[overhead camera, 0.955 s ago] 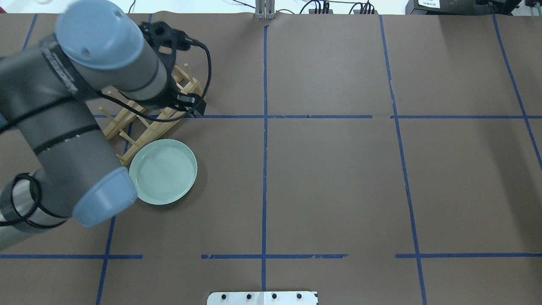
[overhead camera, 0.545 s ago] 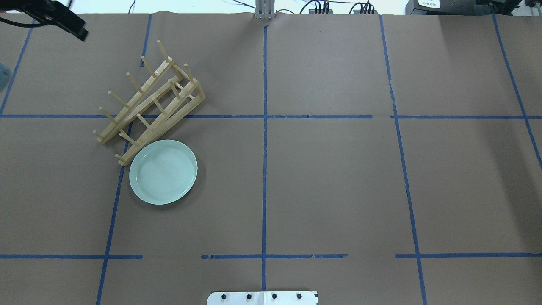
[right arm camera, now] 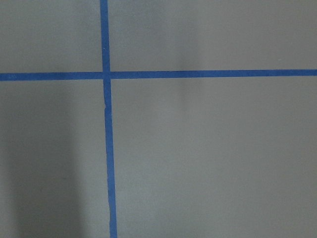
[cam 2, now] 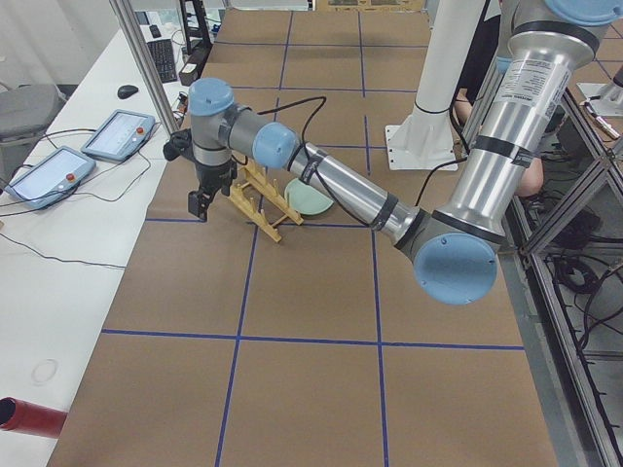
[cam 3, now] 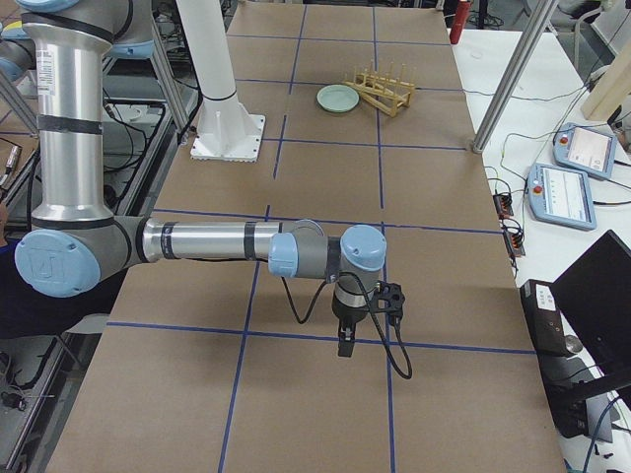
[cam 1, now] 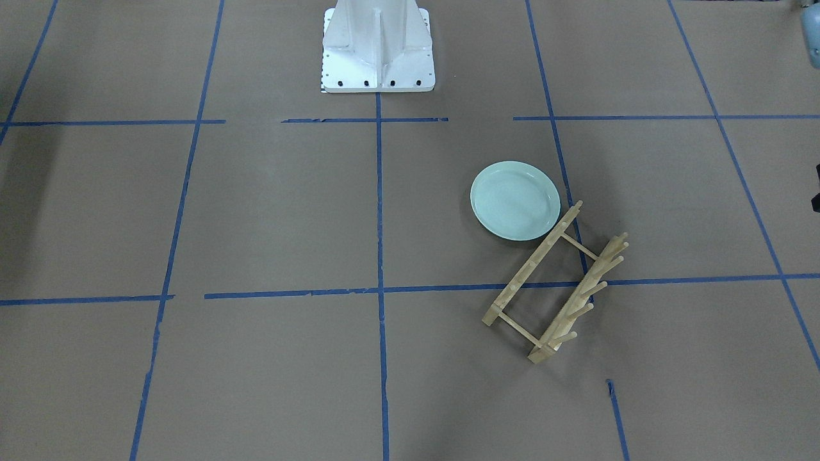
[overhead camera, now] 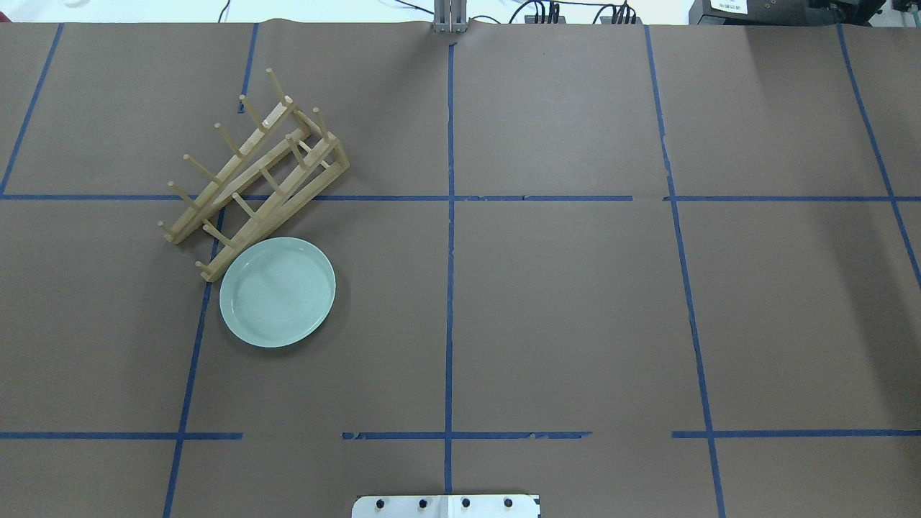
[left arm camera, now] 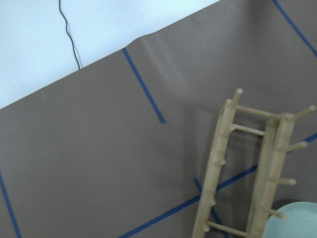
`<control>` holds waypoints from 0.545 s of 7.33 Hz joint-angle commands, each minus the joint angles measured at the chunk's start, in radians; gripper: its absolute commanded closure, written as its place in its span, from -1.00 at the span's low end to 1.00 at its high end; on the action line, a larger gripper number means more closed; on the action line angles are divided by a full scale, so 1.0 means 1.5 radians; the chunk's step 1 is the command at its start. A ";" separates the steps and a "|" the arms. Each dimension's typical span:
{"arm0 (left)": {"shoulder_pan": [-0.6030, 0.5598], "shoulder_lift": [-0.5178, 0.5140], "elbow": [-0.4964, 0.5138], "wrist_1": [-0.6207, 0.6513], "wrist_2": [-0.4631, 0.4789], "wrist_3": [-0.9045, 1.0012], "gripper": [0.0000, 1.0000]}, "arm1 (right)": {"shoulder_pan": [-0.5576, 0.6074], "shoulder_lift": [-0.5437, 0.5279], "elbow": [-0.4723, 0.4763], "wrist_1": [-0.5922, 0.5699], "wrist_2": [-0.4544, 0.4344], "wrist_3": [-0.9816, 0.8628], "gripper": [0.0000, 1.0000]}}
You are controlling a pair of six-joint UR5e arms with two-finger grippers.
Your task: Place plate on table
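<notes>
Plate: the round, glossy, pale mint-green plate with a raised rim [overhead camera: 277,292] [cam 1: 515,200] [cam 2: 310,199] [cam 3: 337,98] lies flat and face up on the table. It is in the left half, about midway between the robot's edge and the operators' edge. Nothing grips it.
Table: the wide brown paper-covered table [overhead camera: 575,309] [cam 1: 256,211] [cam 2: 311,292] [cam 3: 325,177] is divided into large squares by blue tape lines [overhead camera: 450,288].
Rack: the light wooden peg rack [overhead camera: 288,201] [cam 1: 532,262] [cam 2: 263,199] [cam 3: 380,89] [left arm camera: 215,158] stands at an angle, just beside the plate on the side toward the far-left corner. One end of its near rail meets or almost meets the plate's rim; contact cannot be told. No plate stands between its pegs.
Left gripper: the black two-finger left gripper [cam 2: 199,206] points down over the table near the rack, on the side toward the operators' edge, well apart from the plate. Its jaws stand wide open. Its wrist camera sees the rack and a sliver of the plate's rim [left arm camera: 294,220].
Right gripper: the black two-finger right gripper [cam 3: 344,345] points down over the table toward the right end, far from the plate. Its jaw opening cannot be told. Its wrist camera sees only brown paper [right arm camera: 198,148] and a tape crossing.
Base: the white metal robot base [cam 1: 378,51] [overhead camera: 446,506] is bolted at the middle of the robot's edge.
</notes>
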 commanded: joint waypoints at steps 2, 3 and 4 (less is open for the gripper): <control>-0.103 0.181 0.032 -0.007 -0.085 0.111 -1.00 | 0.000 0.000 0.000 0.000 0.000 0.001 -1.00; -0.106 0.189 0.034 -0.005 -0.079 0.112 -1.00 | 0.000 0.000 0.000 0.000 0.000 0.000 -1.00; -0.106 0.191 0.044 -0.004 -0.078 0.111 -1.00 | 0.000 0.000 0.000 0.000 0.000 0.001 -1.00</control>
